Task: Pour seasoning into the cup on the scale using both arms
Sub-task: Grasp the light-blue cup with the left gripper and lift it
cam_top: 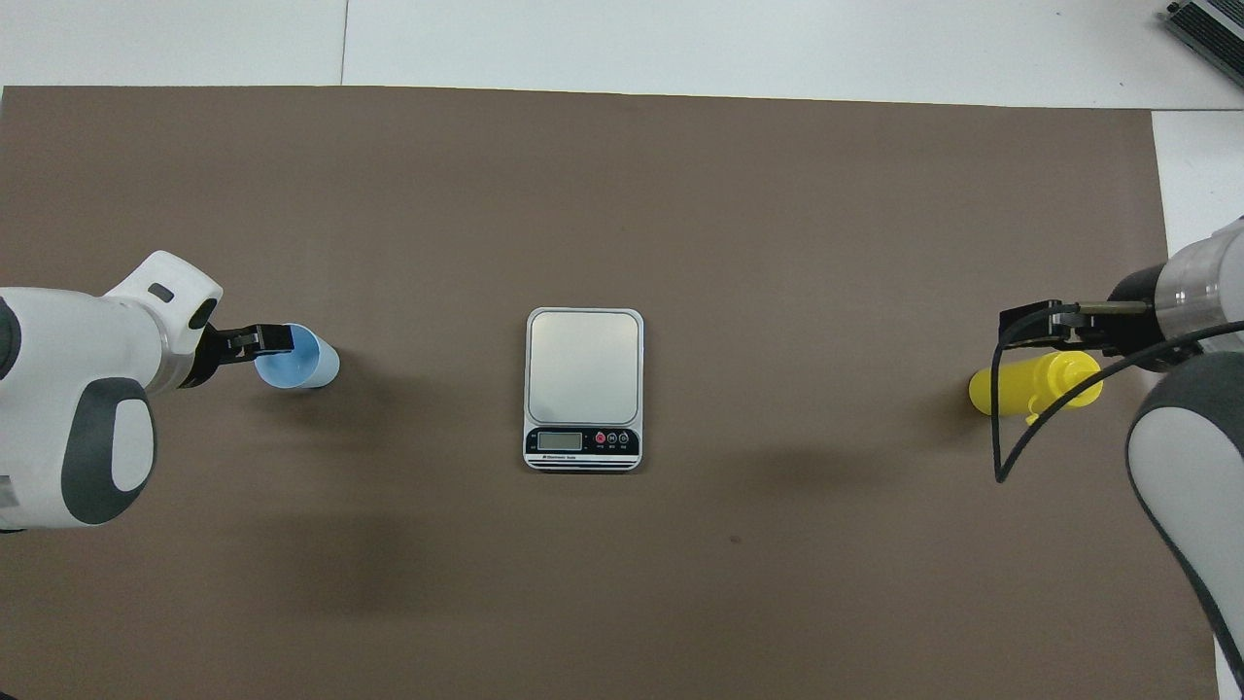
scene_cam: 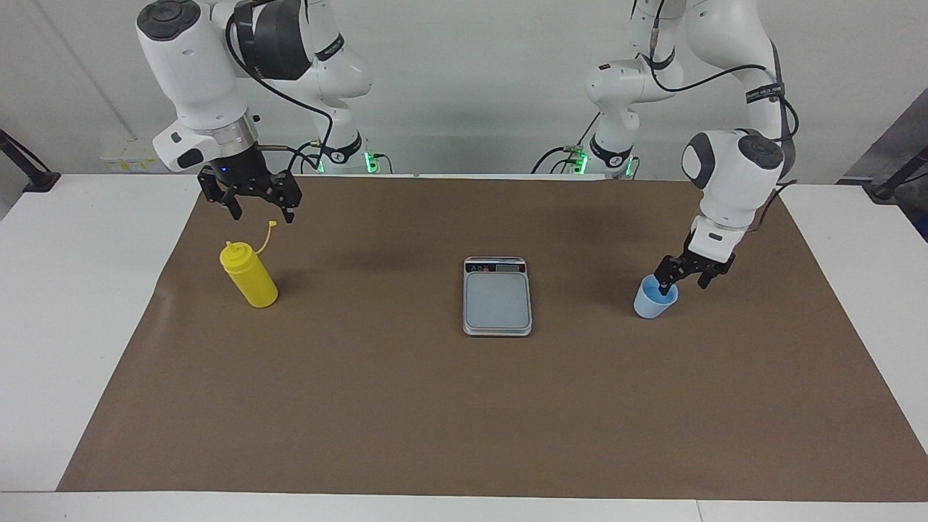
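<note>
The yellow seasoning bottle (scene_cam: 249, 275) stands upright on the brown mat toward the right arm's end, its tethered cap hanging open; it also shows in the overhead view (cam_top: 1020, 383). My right gripper (scene_cam: 262, 214) hangs open just above it, not touching, and shows in the overhead view (cam_top: 1032, 325) too. The pale blue cup (scene_cam: 655, 301) stands on the mat toward the left arm's end, also in the overhead view (cam_top: 309, 364). My left gripper (scene_cam: 681, 283) is open at its rim, one finger down inside the cup. The scale (scene_cam: 497, 299) lies mid-table with nothing on it.
A brown mat (scene_cam: 435, 420) covers most of the white table (scene_cam: 87, 304). The scale's display strip (cam_top: 583, 440) faces the robots. Black cables hang from the right arm (cam_top: 1011, 428) near the bottle.
</note>
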`<state>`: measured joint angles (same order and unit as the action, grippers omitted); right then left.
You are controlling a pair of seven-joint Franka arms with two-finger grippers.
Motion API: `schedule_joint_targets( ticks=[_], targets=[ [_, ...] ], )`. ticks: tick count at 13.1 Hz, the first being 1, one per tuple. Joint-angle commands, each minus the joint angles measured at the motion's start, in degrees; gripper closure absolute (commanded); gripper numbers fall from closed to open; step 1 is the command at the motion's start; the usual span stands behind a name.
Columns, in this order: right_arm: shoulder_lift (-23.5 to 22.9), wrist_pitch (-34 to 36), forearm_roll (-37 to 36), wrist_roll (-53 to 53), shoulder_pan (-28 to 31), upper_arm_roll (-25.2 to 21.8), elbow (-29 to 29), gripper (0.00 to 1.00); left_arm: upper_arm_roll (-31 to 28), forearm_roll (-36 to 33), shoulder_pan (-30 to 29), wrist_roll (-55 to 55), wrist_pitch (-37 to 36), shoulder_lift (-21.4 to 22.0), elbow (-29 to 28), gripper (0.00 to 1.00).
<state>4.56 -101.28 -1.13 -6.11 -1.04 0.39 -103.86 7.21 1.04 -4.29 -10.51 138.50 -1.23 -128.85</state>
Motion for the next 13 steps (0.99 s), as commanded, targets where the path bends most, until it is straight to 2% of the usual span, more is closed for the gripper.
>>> schedule_joint_targets(
  ticks=[1, 3, 7, 9, 13],
  targets=[
    [1.24, -0.32, 0.17, 0.75, 0.69, 0.31, -1.34, 0.0, 0.18, 0.02, 0.25, -1.27, 4.39, -1.31, -2.45, 0.0],
    [1.24, -0.32, 0.17, 0.75, 0.69, 0.31, -1.34, 0.0, 0.18, 0.02, 0.16, -1.09, 5.81, -1.75, -3.07, 0.0],
    [1.24, -0.32, 0.17, 0.75, 0.69, 0.31, -1.34, 0.0, 0.26, 0.02, 0.25, -1.18, 5.29, -3.07, -2.55, 1.0],
    [1.24, -0.32, 0.17, 0.75, 0.69, 0.31, -1.34, 0.0, 0.26, 0.02, 0.78, -1.18, 4.15, -3.16, -1.41, 1.0],
    [1.24, -0.32, 0.17, 0.75, 0.69, 0.31, -1.34, 0.0, 0.26, 0.02, 1.04, -1.09, -6.38, -3.25, 6.75, 1.0]
  ],
)
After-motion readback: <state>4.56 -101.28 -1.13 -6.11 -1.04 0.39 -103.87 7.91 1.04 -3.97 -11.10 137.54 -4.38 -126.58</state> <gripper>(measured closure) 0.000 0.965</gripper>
